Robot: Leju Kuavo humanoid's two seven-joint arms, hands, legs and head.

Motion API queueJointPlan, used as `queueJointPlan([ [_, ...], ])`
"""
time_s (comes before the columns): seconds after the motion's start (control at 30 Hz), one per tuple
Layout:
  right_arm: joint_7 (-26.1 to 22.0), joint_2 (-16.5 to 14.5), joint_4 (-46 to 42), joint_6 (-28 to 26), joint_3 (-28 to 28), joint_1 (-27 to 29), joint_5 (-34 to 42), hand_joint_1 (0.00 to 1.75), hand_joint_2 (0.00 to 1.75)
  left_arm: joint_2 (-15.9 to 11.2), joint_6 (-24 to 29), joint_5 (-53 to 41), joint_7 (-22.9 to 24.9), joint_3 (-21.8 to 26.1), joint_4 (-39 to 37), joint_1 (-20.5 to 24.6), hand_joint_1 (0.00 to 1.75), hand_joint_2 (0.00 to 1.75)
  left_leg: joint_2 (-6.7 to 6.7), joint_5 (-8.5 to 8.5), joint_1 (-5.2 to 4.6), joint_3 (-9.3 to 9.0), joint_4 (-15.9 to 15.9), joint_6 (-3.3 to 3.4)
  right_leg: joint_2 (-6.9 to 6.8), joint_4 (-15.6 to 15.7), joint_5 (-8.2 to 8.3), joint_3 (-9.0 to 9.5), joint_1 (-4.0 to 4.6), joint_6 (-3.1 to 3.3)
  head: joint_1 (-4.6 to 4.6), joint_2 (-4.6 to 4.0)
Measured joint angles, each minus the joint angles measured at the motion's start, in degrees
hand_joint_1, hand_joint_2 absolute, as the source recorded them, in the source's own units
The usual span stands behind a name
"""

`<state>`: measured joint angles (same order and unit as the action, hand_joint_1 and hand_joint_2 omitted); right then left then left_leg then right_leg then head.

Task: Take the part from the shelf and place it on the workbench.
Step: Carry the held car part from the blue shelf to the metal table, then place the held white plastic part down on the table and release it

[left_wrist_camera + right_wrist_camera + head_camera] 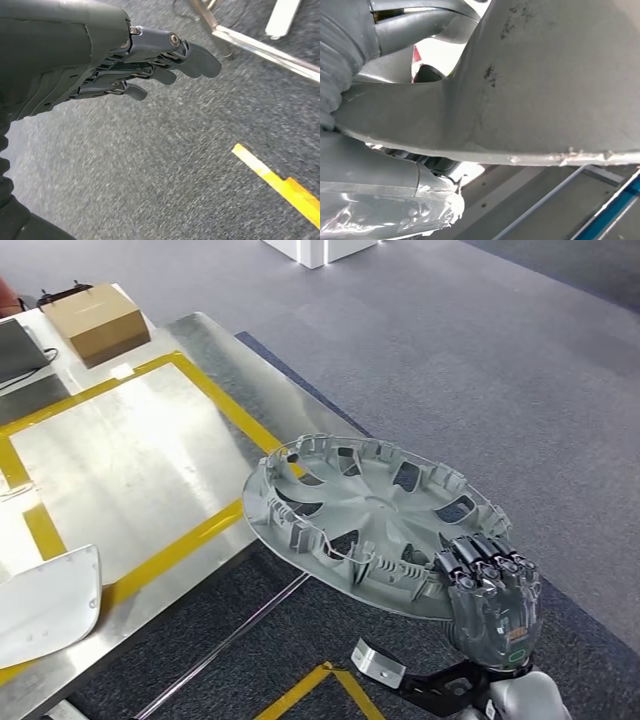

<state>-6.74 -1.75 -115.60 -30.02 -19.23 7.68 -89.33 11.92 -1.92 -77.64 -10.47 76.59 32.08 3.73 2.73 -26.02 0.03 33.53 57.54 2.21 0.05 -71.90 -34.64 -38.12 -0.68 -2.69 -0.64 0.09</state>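
Grey carpet (468, 350), ribbed round hubcap (370, 515) in right hand (494, 605)

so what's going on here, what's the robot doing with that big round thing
The robot's right hand grips a grey hubcap by its near rim and holds it in the air, inner side up. The far part of the hubcap overlaps the corner of the metal workbench, marked with yellow tape, but whether it touches cannot be told. The left hand holds nothing, its fingers stretched out above the grey carpet. A white part lies on the workbench, and a cardboard box on the white table behind it.
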Motion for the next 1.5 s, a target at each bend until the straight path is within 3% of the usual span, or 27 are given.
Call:
queueJointPlan([
  [0.07,0.0,0.0,0.1,0.0,0.0,0.0,0.0,1.75,1.75,0.0,0.0,0.0,0.1,0.0,0.0,0.0,0.0,1.75,1.55,-0.08,0.02,-0.11,0.1,-0.35,1.94,8.0,4.28,3.43,-0.31,0.07,-0.02,0.0],
  [0.1,0.1,0.0,0.1,0.0,0.0,-0.1,0.0,1.75,1.75,0.0,0.0,0.0,0.1,0.0,0.0,0.0,0.0,1.75,2.24,-0.1,-0.01,0.02,0.3,-0.64,3.16,11.3,5.45,5.02,-0.49,0.17,0.04,0.0],
  [0.17,0.1,0.0,0.1,0.0,-0.1,-0.2,0.0,1.75,1.75,0.0,0.0,-0.1,0.1,0.0,0.0,0.0,0.0,1.75,3.42,0.12,0.07,0.6,0.5,-1.44,4.49,13.7,5.65,6.22,-0.55,0.53,0.1,0.0],
  [0.23,0.3,0.0,0.1,0.1,-0.2,-0.2,0.0,1.75,1.75,-0.1,0.0,-0.2,0.2,0.1,0.0,-0.1,0.0,1.75,4.09,0.32,0.35,1.03,0.5,-2.18,3.38,14.0,5.87,6.34,-0.46,1.16,0.1,0.0],
  [0.3,0.4,0.0,0.1,0.1,-0.3,-0.3,0.0,1.75,1.75,-0.1,0.1,-0.3,0.2,0.1,0.0,-0.3,0.0,1.75,1.89,-1.08,0.29,2.03,2.5,-2.79,2.0,14.4,6.04,6.61,-0.54,1.93,0.47,0.0],
  [0.37,0.5,0.0,0.1,0.2,-0.4,-0.3,0.0,1.75,1.75,0.0,0.1,-0.3,0.3,0.1,-0.1,-0.1,0.0,1.75,-1.23,-4.6,0.29,5.19,9.0,-3.3,0.39,14.5,5.95,6.77,-0.43,2.51,0.84,0.0],
  [0.43,0.5,0.0,0.1,0.2,-0.4,-0.3,0.0,1.75,1.75,0.0,0.1,-0.3,0.3,0.1,-0.1,-0.1,0.0,1.75,-2.12,-7.04,0.49,8.47,15.8,-3.59,-1.28,14.5,5.76,6.82,-0.27,2.69,0.84,0.0],
  [0.47,0.5,0.0,0.2,0.2,-0.4,-0.3,0.0,1.75,1.75,0.0,0.1,-0.3,0.3,0.1,-0.1,-0.1,0.0,1.75,-2.22,-6.73,0.54,8.86,16.6,-3.62,-2.03,14.5,5.65,6.9,-0.21,2.7,0.85,0.0],
  [0.53,0.5,0.0,0.2,0.2,-0.4,-0.3,0.0,1.75,1.75,-0.1,0.1,-0.3,0.3,0.1,-0.1,-0.3,0.0,1.75,-2.86,-3.28,0.48,6.09,11.6,-3.32,-3.37,14.5,5.38,7.27,-0.1,2.58,0.86,0.0],
  [0.6,0.5,0.0,0.2,0.2,-0.5,-0.3,0.0,1.75,1.75,-0.2,0.1,-0.3,0.4,0.1,-0.1,-0.2,0.0,1.75,-5.06,-0.58,0.0,1.95,3.9,-2.58,-4.59,14.5,4.98,7.72,0.18,2.23,0.84,0.0],
  [0.67,0.5,0.0,0.2,0.2,-0.6,-0.4,0.0,1.75,1.75,-0.2,0.1,-0.3,0.3,0.1,-0.1,0.0,0.0,1.75,-6.3,-0.36,-0.5,0.43,0.7,-1.93,-5.79,14.5,4.64,7.96,0.5,1.74,0.78,0.0],
  [0.73,0.5,0.0,0.2,0.2,-0.8,-0.5,0.0,1.75,1.75,-0.3,0.1,-0.3,0.3,0.1,-0.1,-0.1,0.0,1.75,-5.28,-0.28,-0.43,0.48,0.4,-1.4,-6.64,14.5,4.34,8.09,0.56,1.2,0.77,0.0],
  [0.8,0.5,0.0,0.2,0.3,-0.9,-0.6,0.0,1.75,1.75,-0.3,0.1,-0.3,0.4,0.1,-0.1,-0.3,0.0,1.75,-4.12,-0.05,-0.03,0.22,-0.1,-0.77,-4.67,12.9,2.99,7.53,0.38,0.64,0.62,0.0],
  [0.87,0.6,0.0,0.2,0.4,-0.9,-0.6,0.0,1.75,1.75,-0.3,0.1,-0.3,0.5,0.1,-0.1,-0.1,0.0,1.75,-2.91,0.06,0.22,0.13,-0.3,-0.36,-1.48,6.7,-0.31,4.61,0.16,0.27,0.27,0.0],
  [0.93,0.7,0.0,0.3,0.6,-0.9,-0.6,0.0,1.75,1.75,-0.3,0.0,-0.4,0.5,0.1,-0.1,0.0,0.0,1.75,-1.53,0.08,0.23,0.19,-0.2,-0.24,-0.36,-0.8,-3.01,0.62,0.05,0.1,0.09,0.0],
  [0.97,0.7,0.0,0.3,0.6,-0.9,-0.6,0.0,1.75,1.75,-0.3,0.0,-0.4,0.6,0.1,-0.1,0.0,0.0,1.75,-0.78,0.07,0.24,0.16,-0.2,-0.24,-0.24,-2.3,-2.85,-0.42,0.04,0.07,0.09,0.0],
  [1.0,0.8,0.0,0.4,0.7,-0.9,-0.6,0.0,1.75,1.75,-0.3,0.0,-0.4,0.6,0.1,-0.1,-0.1,0.0,1.75,0.02,0.05,0.26,0.06,-0.2,-0.28,-0.14,-1.4,-1.45,-0.32,0.01,0.08,0.09,0.0],
  [1.03,0.9,0.0,0.4,0.8,-0.9,-0.6,0.0,1.75,1.75,-0.2,0.0,-0.4,0.6,0.1,-0.1,-0.1,0.0,1.75,0.84,0.01,0.3,-0.06,-0.2,-0.37,0.18,1.7,0.84,0.87,-0.07,0.11,0.09,0.0],
  [1.1,1.0,0.0,0.4,0.8,-0.9,-0.6,0.0,1.75,1.75,-0.2,0.0,-0.4,0.7,0.1,-0.1,-0.1,0.0,1.75,2.31,-0.1,0.27,-0.08,0.0,-0.76,2.66,9.8,4.69,4.34,-0.48,0.21,0.05,0.0],
  [1.17,1.0,0.0,0.4,0.8,-1.0,-0.6,0.0,1.75,1.75,-0.2,0.0,-0.4,0.7,0.1,-0.1,0.1,0.0,1.75,3.57,0.05,0.26,0.47,0.2,-1.49,4.76,13.7,5.57,6.21,-0.74,0.5,0.02,0.0],
  [1.23,1.1,0.0,0.4,0.9,-1.0,-0.7,0.0,1.75,1.75,-0.4,0.0,-0.5,0.7,0.1,-0.1,0.0,0.0,1.75,4.72,0.35,0.47,1.03,0.2,-2.26,4.09,13.9,5.45,6.48,-0.67,1.1,0.02,0.0],
  [1.27,1.2,0.0,0.4,0.9,-1.0,-0.6,0.0,1.75,1.75,-0.4,0.0,-0.5,0.7,0.1,-0.1,-0.1,0.0,1.75,4.34,0.21,0.47,1.22,0.5,-2.56,3.4,14.0,5.51,6.56,-0.69,1.44,0.06,0.0],
  [1.33,1.4,0.0,0.4,0.9,-1.0,-0.6,0.0,1.75,1.75,-0.4,0.0,-0.5,0.7,0.2,-0.1,-0.2,0.0,1.75,1.51,-1.72,0.34,2.69,3.6,-3.05,1.79,14.3,5.56,6.89,-0.77,2.17,0.56,0.0],
  [1.4,1.7,0.0,0.4,0.9,-1.0,-0.6,0.0,1.75,1.75,-0.3,0.0,-0.5,0.7,0.2,-0.1,0.0,0.0,1.75,-1.49,-5.28,0.36,6.28,11.0,-3.45,0.05,14.4,5.38,7.04,-0.52,2.64,0.99,0.0],
  [1.47,1.7,0.0,0.4,0.9,-1.0,-0.5,0.0,1.75,1.75,-0.3,0.0,-0.5,0.8,0.2,-0.1,0.1,0.0,1.75,-2.21,-6.83,0.49,9.03,16.4,-3.59,-1.67,14.4,5.17,7.14,-0.33,2.76,0.98,0.0],
  [1.5,1.7,0.0,0.4,0.9,-1.0,-0.5,0.0,1.75,1.75,-0.3,0.0,-0.5,0.9,0.2,-0.1,0.0,0.0,1.75,-2.31,-5.94,0.5,8.83,16.1,-3.52,-2.4,14.3,5.05,7.25,-0.25,2.75,0.98,0.0],
])
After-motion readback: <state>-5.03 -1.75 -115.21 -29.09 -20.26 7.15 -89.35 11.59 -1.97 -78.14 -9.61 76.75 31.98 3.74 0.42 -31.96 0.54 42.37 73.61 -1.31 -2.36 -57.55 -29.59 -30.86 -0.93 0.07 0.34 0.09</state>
